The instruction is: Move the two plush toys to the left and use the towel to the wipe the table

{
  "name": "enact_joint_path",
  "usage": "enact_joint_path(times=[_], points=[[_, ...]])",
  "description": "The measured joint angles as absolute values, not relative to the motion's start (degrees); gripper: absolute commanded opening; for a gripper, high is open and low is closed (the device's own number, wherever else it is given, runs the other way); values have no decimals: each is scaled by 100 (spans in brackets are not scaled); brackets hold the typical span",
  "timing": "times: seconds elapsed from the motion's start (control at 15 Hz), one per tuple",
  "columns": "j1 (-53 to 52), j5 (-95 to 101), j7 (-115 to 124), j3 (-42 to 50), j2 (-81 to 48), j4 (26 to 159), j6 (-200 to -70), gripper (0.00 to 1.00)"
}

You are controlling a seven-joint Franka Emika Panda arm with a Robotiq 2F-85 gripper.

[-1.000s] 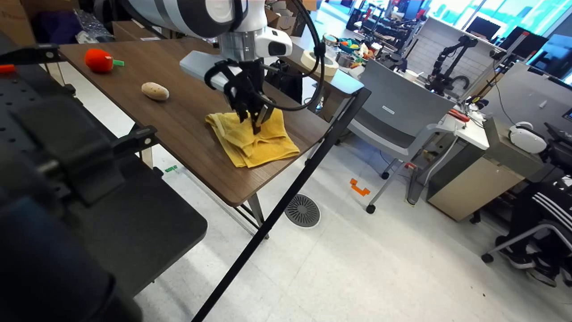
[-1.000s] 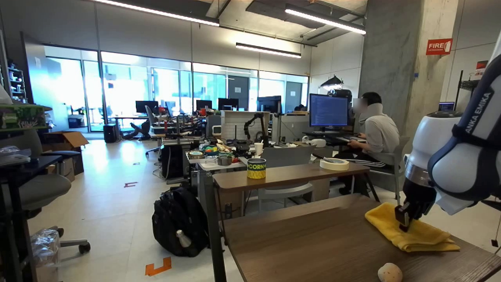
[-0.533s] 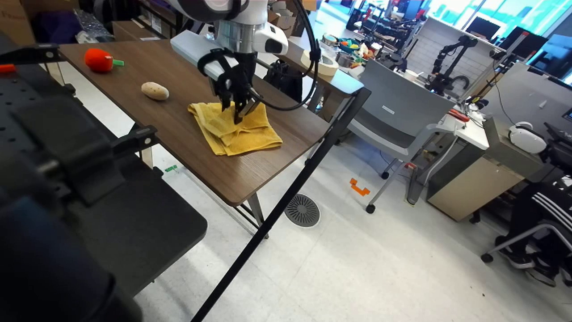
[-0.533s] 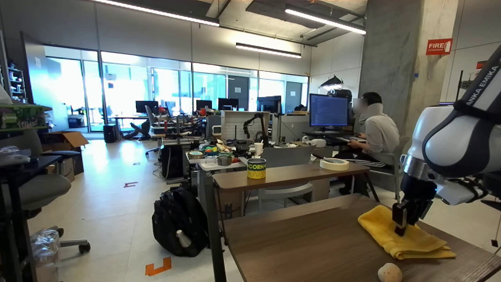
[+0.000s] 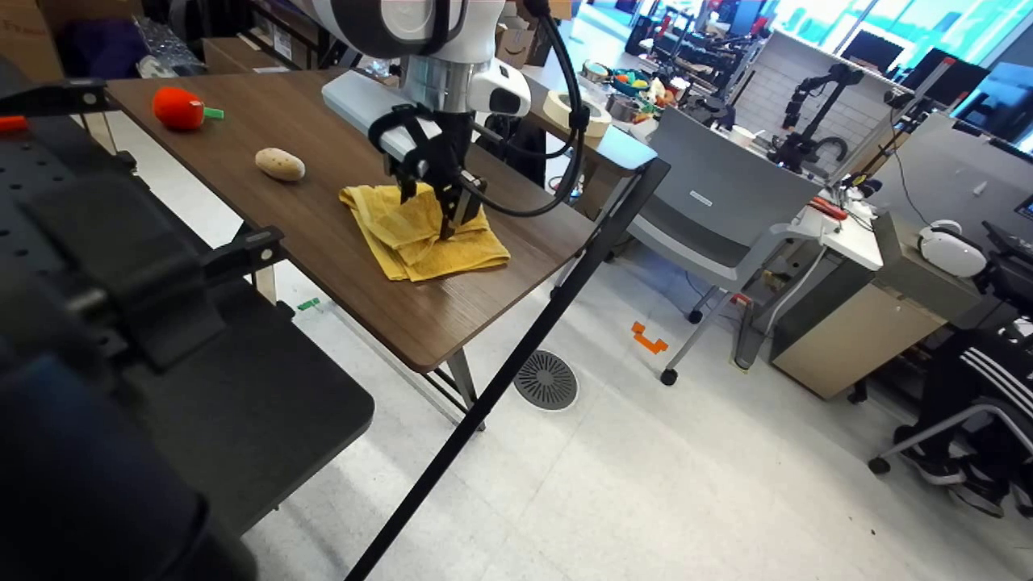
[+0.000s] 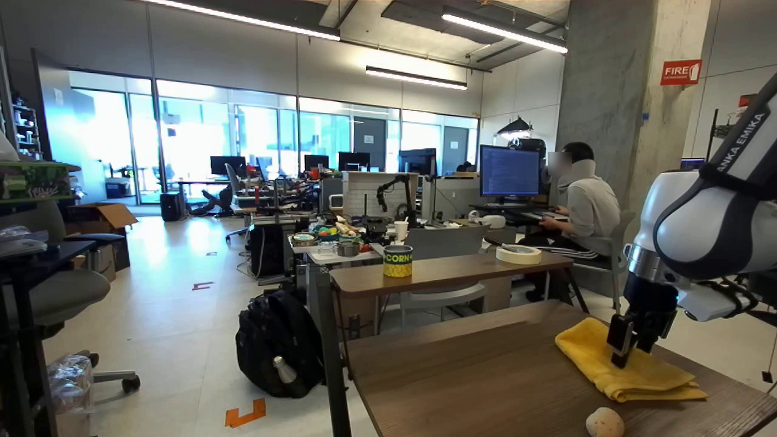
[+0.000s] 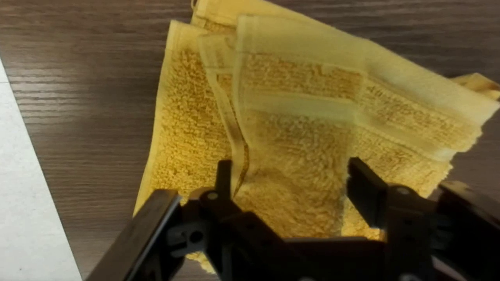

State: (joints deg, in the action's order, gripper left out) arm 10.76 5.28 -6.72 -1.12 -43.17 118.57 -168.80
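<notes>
The yellow towel (image 5: 464, 252) lies loosely folded on the dark brown table (image 5: 323, 234) near one end. My gripper (image 7: 289, 162) points down over it, open, with its fingers well apart. Between them the wrist view shows flat, slightly creased towel (image 7: 297, 89), none of it pinched. Whether the fingertips (image 6: 619, 358) press on the cloth, I cannot tell. Of the two plush toys, the beige one (image 5: 280, 164) rests on the table a short way from the towel and the red-orange one (image 5: 177, 109) farther off near a corner. Only the beige toy (image 6: 605, 422) shows in both exterior views.
A raised shelf along the table's far side carries a corn can (image 6: 397, 261) and a tape roll (image 6: 518, 254). A black bar (image 5: 516, 371) crosses in front of the table's end. A black surface with clamps (image 5: 242, 254) stands alongside. A chair (image 5: 718, 194) stands beyond.
First the towel slid with my gripper towards the toys. Over the last half second the fingers have spread apart and the towel has stayed in place. Both toys are unmoved.
</notes>
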Motion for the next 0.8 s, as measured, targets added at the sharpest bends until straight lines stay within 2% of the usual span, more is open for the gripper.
enact_joint_path(times=[0.27, 0.8], points=[[986, 526, -621, -5, -4386, 11834, -16882, 100], [932, 296, -151, 797, -4698, 11119, -16777, 100]])
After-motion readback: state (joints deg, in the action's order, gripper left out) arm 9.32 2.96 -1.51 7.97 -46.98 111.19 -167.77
